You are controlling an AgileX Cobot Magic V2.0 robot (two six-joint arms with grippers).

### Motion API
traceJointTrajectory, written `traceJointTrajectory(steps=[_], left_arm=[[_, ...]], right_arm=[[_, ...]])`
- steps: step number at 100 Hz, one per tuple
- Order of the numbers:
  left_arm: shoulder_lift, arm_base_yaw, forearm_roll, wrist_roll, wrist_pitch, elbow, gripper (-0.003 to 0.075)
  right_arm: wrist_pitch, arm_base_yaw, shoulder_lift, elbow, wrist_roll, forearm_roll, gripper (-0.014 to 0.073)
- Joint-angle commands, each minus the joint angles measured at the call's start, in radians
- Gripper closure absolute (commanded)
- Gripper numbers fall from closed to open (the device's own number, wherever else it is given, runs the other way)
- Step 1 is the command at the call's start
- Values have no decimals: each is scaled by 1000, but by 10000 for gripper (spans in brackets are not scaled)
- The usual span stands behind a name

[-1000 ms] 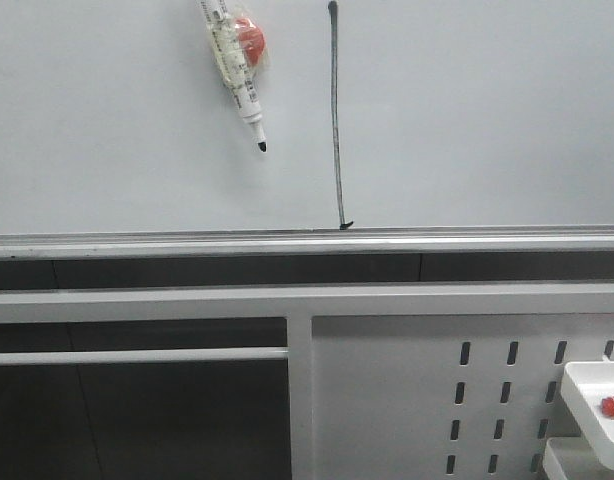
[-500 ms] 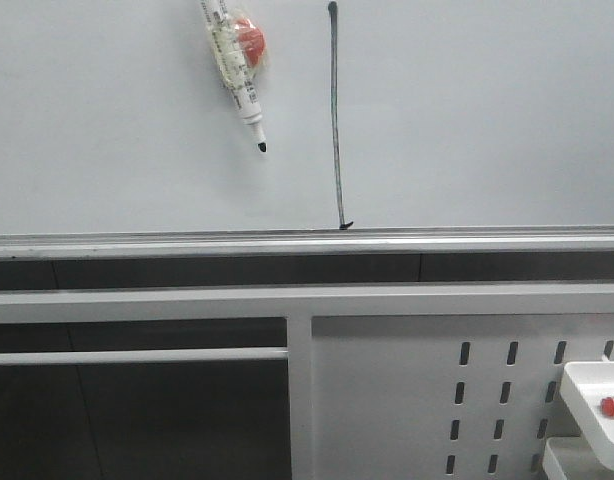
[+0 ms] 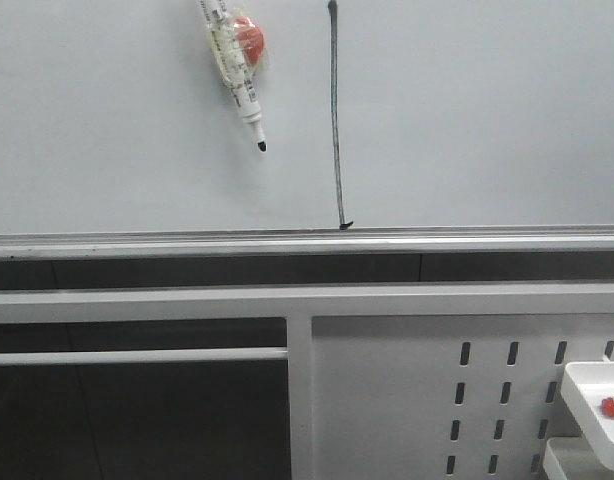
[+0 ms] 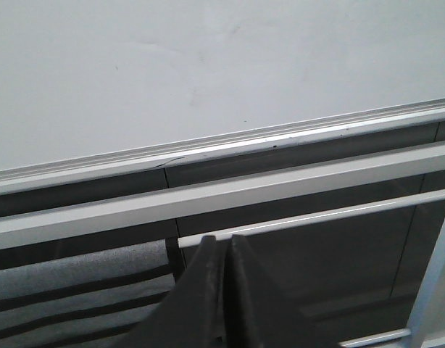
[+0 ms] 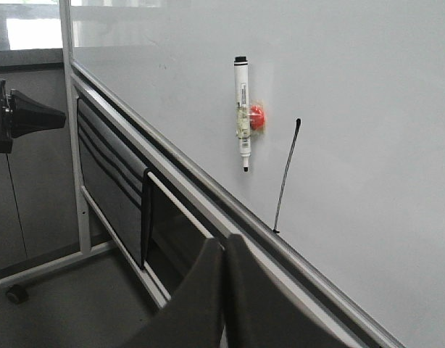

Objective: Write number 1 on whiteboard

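Observation:
The whiteboard fills the upper front view, with a silver rail along its lower edge. The number 1 is a long thin black stroke with a tiny tick at the rail; it also shows in the right wrist view. The marker pen hangs on the board left of the stroke, tip down, by a red magnet. My left gripper is shut and empty, below the board's rail. My right gripper is shut and empty, away from the board.
A grey-white metal panel with slot holes stands below the board. A white tray holding a small red cap sits at the lower right. A dark cloth pocket hangs on the frame. A black device stands off the board's end.

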Motion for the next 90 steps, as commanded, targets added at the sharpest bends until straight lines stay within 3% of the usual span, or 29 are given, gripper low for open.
traceJointTrajectory(steps=[1,54,61,67,79,90], left_arm=[[-20,2,-17,-9,-54,35,740],[-20,2,-17,-9,-54,35,740],[-20,2,-17,-9,-54,35,740],[-20,2,-17,-9,-54,35,740],[-20,2,-17,-9,-54,35,740],[-20,2,-17,-9,-54,35,740]], right_arm=[[-72,3,13,-23,-1,-30,643],[-59,3,13,-17,-1,-30,643],[-21,3,13,7,-1,-136,643],[-90,-1,13,40,43,-215,643],[-243,-82,15,98,225,-266,643],[-315,-259,36,131,230,-214,643]])
